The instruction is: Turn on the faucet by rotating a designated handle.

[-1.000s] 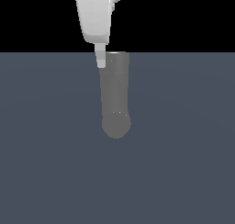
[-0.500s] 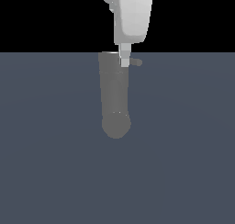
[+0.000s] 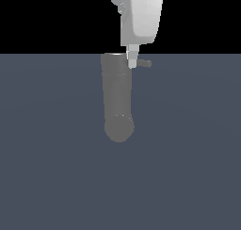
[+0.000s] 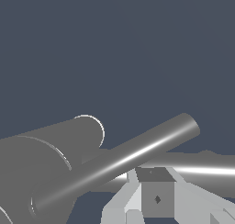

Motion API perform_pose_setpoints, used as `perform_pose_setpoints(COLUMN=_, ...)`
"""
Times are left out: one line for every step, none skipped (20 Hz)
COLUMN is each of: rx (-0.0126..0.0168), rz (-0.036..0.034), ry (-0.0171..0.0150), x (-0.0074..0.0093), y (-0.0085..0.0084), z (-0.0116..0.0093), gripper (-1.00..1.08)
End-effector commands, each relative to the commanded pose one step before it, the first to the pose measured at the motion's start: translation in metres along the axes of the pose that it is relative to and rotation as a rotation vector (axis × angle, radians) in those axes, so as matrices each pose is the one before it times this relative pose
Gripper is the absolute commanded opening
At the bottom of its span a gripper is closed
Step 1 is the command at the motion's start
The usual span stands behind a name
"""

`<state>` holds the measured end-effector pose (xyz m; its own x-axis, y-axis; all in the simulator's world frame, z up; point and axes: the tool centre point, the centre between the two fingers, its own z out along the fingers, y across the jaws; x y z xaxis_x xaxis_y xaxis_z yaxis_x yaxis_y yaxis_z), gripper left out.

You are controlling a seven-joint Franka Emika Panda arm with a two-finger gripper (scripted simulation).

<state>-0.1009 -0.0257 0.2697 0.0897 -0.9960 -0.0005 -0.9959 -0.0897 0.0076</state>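
Faucet (image 3: 117, 98), one, upper centre; handle (image 3: 144, 63), one, jutting toward frame right, base hidden behind gripper (image 3: 132, 62). Arm cropped above. Finger state impossible to tell.

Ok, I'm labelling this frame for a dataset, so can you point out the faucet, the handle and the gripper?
faucet (image 3: 117, 102): exterior view, middle of the thick grey cylinder body.
handle (image 3: 144, 63): exterior view, the rod's free stretch, right of the gripper.
gripper (image 3: 132, 62): exterior view, the tip of the one visible finger, against the handle.
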Motion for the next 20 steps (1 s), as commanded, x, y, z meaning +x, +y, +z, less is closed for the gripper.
perform_pose_setpoints(rx=0.00753, rz=0.02343, ry=0.00104, x=0.01745, y=-0.00742, z=-0.00003, gripper=-1.00)
perform_pose_setpoints(rx=0.00003, rz=0.00138, ry=0.00002, x=0.00259, y=-0.00192, z=-0.00001, gripper=-1.00)
perform_pose_setpoints(rx=0.00003, rz=0.00120, ry=0.00001, x=0.00249, y=-0.00192, z=-0.00001, gripper=-1.00)
perform_pose_setpoints(rx=0.00003, rz=0.00120, ry=0.00001, x=0.00247, y=-0.00190, z=-0.00001, gripper=-1.00)
perform_pose_setpoints(rx=0.00003, rz=0.00120, ry=0.00001, x=0.00245, y=-0.00188, z=-0.00001, gripper=-1.00)
perform_pose_setpoints(rx=0.00003, rz=0.00120, ry=0.00001, x=0.00243, y=-0.00186, z=-0.00001, gripper=-1.00)
perform_pose_setpoints(rx=0.00002, rz=0.00120, ry=0.00001, x=0.00241, y=-0.00184, z=-0.00001, gripper=-1.00)
perform_pose_setpoints(rx=0.00002, rz=0.00120, ry=0.00000, x=0.00239, y=-0.00182, z=-0.00001, gripper=-1.00)
perform_pose_setpoints(rx=0.00002, rz=0.00098, ry=0.00000, x=0.00227, y=-0.00182, z=-0.00001, gripper=-1.00)
perform_pose_setpoints(rx=0.00002, rz=0.00120, ry=0.00000, x=0.00236, y=-0.00179, z=-0.00001, gripper=-1.00)
perform_pose_setpoints(rx=0.00002, rz=0.00120, ry=0.00000, x=0.00234, y=-0.00177, z=-0.00001, gripper=-1.00)
perform_pose_setpoints(rx=0.00002, rz=0.00120, ry=-0.00001, x=0.00233, y=-0.00175, z=-0.00001, gripper=-1.00)
perform_pose_setpoints(rx=0.00001, rz=0.00098, ry=-0.00001, x=0.00220, y=-0.00176, z=-0.00001, gripper=-1.00)
perform_pose_setpoints(rx=0.00002, rz=0.00120, ry=-0.00001, x=0.00229, y=-0.00172, z=-0.00001, gripper=-1.00)
perform_pose_setpoints(rx=0.00001, rz=0.00098, ry=-0.00001, x=0.00217, y=-0.00173, z=-0.00001, gripper=-1.00)
perform_pose_setpoints(rx=0.00001, rz=0.00120, ry=-0.00001, x=0.00227, y=-0.00169, z=-0.00001, gripper=-1.00)
perform_pose_setpoints(rx=0.00001, rz=0.00098, ry=-0.00001, x=0.00214, y=-0.00170, z=-0.00001, gripper=-1.00)
perform_pose_setpoints(rx=0.00001, rz=0.00120, ry=-0.00002, x=0.00224, y=-0.00166, z=-0.00001, gripper=-1.00)
perform_pose_setpoints(rx=0.00001, rz=0.00098, ry=-0.00002, x=0.00212, y=-0.00167, z=0.00000, gripper=-1.00)
perform_pose_setpoints(rx=0.00000, rz=0.00120, ry=-0.00002, x=0.00221, y=-0.00164, z=0.00000, gripper=-1.00)
